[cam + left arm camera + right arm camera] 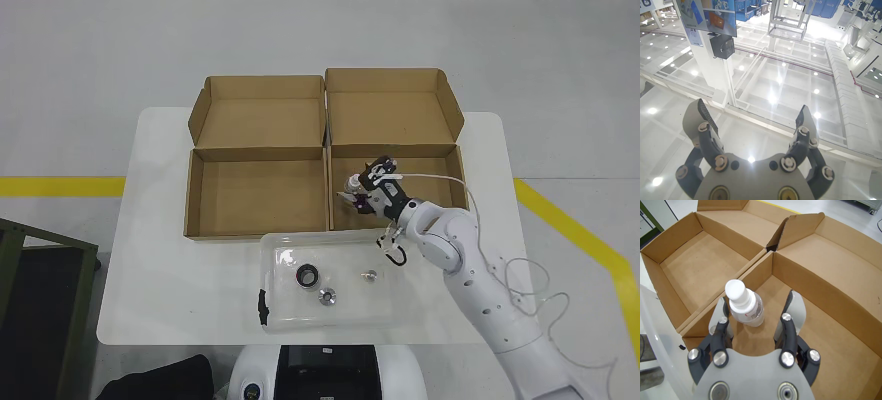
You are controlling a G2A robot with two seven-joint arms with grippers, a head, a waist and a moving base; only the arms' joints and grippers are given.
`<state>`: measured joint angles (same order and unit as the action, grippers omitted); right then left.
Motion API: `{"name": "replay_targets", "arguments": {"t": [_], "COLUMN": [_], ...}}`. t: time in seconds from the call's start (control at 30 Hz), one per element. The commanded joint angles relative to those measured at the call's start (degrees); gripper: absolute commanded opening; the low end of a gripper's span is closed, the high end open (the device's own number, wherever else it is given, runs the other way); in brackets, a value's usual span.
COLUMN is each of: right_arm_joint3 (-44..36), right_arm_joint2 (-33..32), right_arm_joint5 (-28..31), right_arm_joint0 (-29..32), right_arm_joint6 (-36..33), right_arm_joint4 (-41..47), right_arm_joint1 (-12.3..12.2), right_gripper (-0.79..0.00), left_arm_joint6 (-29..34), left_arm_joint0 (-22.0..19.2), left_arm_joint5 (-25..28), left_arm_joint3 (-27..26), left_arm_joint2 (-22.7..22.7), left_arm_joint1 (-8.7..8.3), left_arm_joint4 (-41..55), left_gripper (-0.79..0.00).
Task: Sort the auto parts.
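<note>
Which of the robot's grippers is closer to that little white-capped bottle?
Right. The right gripper has the bottle between its open fingers, over a cardboard box. The left gripper points up at the ceiling, away from it.

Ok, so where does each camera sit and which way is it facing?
Top view: above the arms, facing down on the table, left box, right box and tray; the right arm shows.
Left wrist view: on the left wrist, facing up at the ceiling; the open left gripper shows.
Right wrist view: on the right wrist, facing down into the right box at a bottle; the open right gripper shows.
Shared: top and right wrist views both show boxes, bottle and right gripper.
</note>
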<state>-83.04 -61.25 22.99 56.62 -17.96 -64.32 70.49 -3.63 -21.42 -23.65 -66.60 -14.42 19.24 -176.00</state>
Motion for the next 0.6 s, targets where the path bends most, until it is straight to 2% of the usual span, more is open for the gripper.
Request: {"name": "replay_targets", "arguments": {"t": [0.0, 0.13, 0.57], "right_arm_joint3": [-2.0, -7.9, -27.2], "right_arm_joint2": [-0.9, -3.5, -10.6], "right_arm_joint5": [0.4, 2.8, 20.8], "right_arm_joint0": [0.8, 3.2, 13.7], "right_arm_joint6": [0.0, -1.2, -16.1], "right_arm_joint4": [-0.3, -1.2, 0.9], "right_arm_joint1": [-0.2, -1.1, -4.5], "right_gripper": [0.000, 0.000, 0.000], "left_arm_joint6": [0.0, 0.0, 0.0], "left_arm_joint0": [0.0, 0.0, 0.0], "left_arm_joint5": [0.0, 0.0, 0.0], "left_arm_joint3": [0.0, 0.0, 0.0], "left_arm_joint2": [0.0, 0.0, 0.0], "left_arm_joint1": [0.00, 0.00, 0.00], "left_arm_joint4": [0.0, 0.0, 0.0], "left_gripper": [0.000, 0.000, 0.000]}}
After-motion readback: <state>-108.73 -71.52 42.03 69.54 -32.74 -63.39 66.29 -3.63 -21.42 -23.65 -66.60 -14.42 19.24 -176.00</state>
